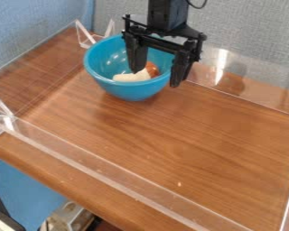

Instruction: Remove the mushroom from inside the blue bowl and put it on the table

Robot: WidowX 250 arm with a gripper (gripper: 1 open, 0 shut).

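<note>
- Brown wood-grain tabletop (183, 144).
- Blue bowl (133, 91) resting on it.
- Mushroom (131, 77) inside the bowl.
- Gripper (158, 69) at the bowl, fingers apart.

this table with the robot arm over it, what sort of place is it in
Probably a robotics lab or test bench rather than a real kitchen: a black gripper reaches into a blue bowl, the wooden tabletop has low clear walls along its edges, and grey textured panels stand behind.
</note>
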